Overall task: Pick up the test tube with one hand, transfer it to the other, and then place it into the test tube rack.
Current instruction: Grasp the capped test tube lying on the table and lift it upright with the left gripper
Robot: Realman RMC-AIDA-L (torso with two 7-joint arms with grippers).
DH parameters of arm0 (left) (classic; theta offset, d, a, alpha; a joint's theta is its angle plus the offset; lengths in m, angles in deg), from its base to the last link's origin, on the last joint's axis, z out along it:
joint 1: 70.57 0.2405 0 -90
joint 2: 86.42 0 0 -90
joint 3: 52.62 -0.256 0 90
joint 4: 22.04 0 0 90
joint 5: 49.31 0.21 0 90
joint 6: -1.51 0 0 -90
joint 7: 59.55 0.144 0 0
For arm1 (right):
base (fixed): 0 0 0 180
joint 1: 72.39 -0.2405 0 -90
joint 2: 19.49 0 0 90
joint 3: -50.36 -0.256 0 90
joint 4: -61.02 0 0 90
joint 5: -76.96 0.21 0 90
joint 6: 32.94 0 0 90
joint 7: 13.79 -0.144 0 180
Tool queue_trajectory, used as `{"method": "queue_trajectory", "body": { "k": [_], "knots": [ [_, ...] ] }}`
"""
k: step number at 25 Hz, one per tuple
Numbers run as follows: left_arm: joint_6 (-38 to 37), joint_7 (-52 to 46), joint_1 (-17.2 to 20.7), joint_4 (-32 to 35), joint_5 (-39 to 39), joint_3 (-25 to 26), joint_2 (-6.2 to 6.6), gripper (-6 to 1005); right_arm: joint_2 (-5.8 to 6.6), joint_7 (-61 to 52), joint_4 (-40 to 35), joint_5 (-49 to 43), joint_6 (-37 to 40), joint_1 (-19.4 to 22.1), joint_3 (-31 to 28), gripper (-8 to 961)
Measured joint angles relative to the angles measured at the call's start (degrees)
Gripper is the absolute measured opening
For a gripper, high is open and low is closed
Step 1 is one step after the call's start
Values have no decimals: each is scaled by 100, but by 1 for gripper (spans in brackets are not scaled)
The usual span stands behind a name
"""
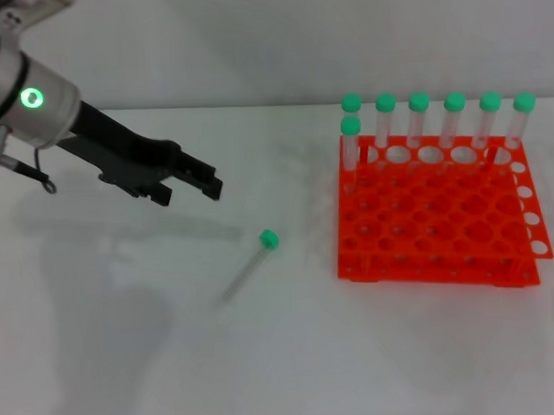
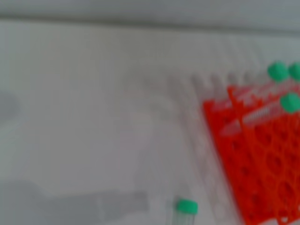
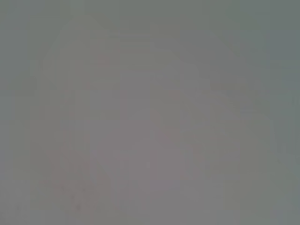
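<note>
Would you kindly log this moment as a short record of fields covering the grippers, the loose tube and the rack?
left gripper: above the table, left of the loose tube, holding nothing
right gripper: not in view
test tube: lying flat on the table, green cap toward the rack, untouched
test tube rack: orange-red, right side of the table
racked tubes: seven upright along the rack's far edge

One orange-red test tube rack (image 1: 433,212) stands on the table holding seven green-capped tubes (image 1: 419,119), an eighth test tube (image 1: 252,263) lies loose beside it, and one gripper (image 1: 186,185) shows, though the blurred right wrist view may hide more.
</note>
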Motion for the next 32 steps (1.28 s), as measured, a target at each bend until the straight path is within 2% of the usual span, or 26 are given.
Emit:
{"method": "queue_trajectory", "body": {
  "k": [7,12,15,21,32],
  "knots": [
    [460,-508,-515,224,1276,-4,-393,876,-14,-18,14,0,96,-19,-8,868],
    [1036,-891,-612,557,1962,-7,-677,876,-24,-19,52,16,115,18,-40,867],
    [1204,-940,-653,755,2139,-8,-790,875,-28,-19,60,18,118,25,-43,867],
    [1508,-1180,-769,1103,2607,-8,-920,876,-38,-18,77,12,132,25,-46,867],
    [1885,-1285,-757,1613,2791,-1,-935,795,-39,-16,155,30,151,20,-54,866]
  ]
}}
